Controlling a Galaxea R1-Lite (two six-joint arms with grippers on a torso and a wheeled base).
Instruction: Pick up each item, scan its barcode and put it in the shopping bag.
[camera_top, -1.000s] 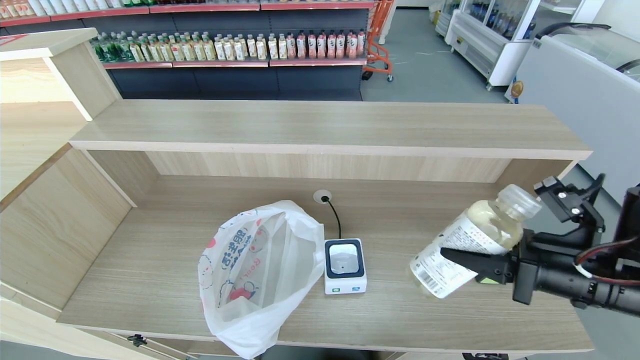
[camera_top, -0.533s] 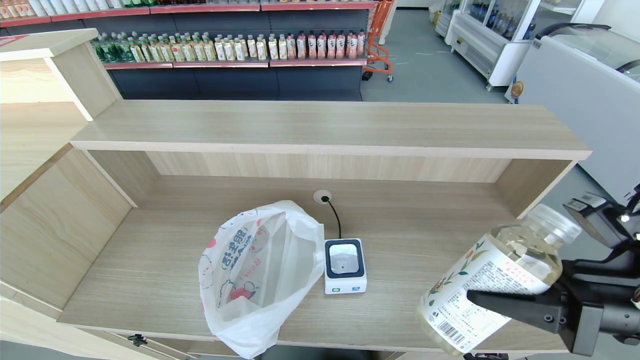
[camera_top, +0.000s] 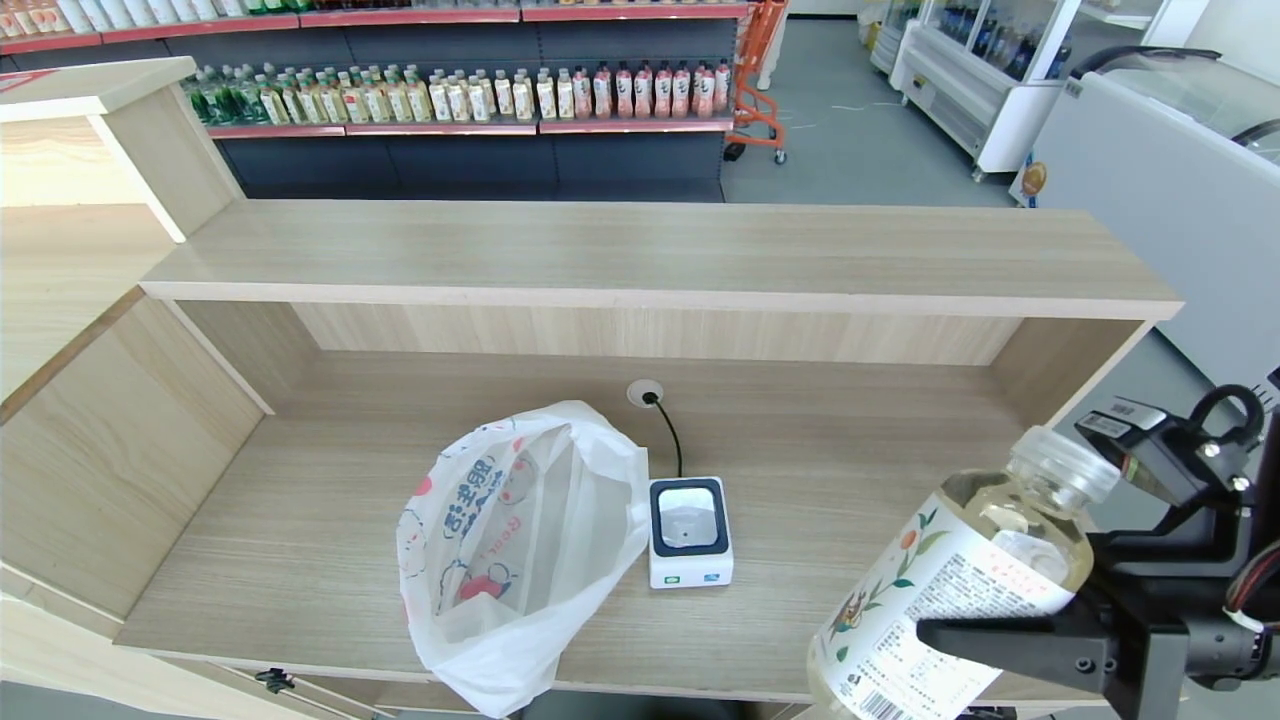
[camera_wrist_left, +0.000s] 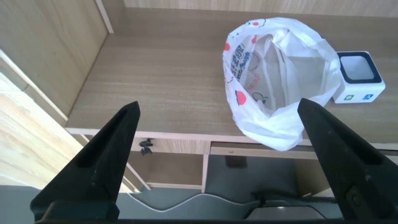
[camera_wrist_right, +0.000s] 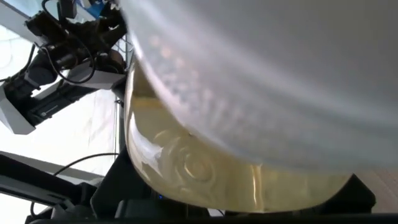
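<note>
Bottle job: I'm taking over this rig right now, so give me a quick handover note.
Right gripper: shut on the bottle, tilted in the air right of the scanner, barcode end low.
Left gripper: jaws open, empty, held high, back from the counter and the shopping bag, which stands open left of the scanner.
Done: bottle picked up.
Left: scan its barcode, put it in the shopping bag.
</note>
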